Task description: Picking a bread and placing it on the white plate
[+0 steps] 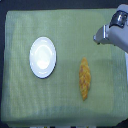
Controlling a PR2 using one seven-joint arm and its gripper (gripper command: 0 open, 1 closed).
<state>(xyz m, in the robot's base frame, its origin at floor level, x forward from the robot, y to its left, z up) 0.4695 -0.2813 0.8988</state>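
The bread (85,78), a long golden-orange pastry with tapered ends, lies lengthwise on the green cloth right of centre in the exterior view. The white plate (42,57), oval and glossy, rests on the cloth to the exterior view's left of the bread, with nothing on it. My gripper (99,36) reaches in from the upper right corner, above and to the right of the bread and well apart from it. Its fingertips are blurred, so the state of its jaws does not show. Nothing is visibly held.
A pale green cloth (60,100) covers the table almost edge to edge. Dark floor shows beyond the cloth at the top, left and right edges. The arm's grey-white body (120,30) fills the upper right corner.
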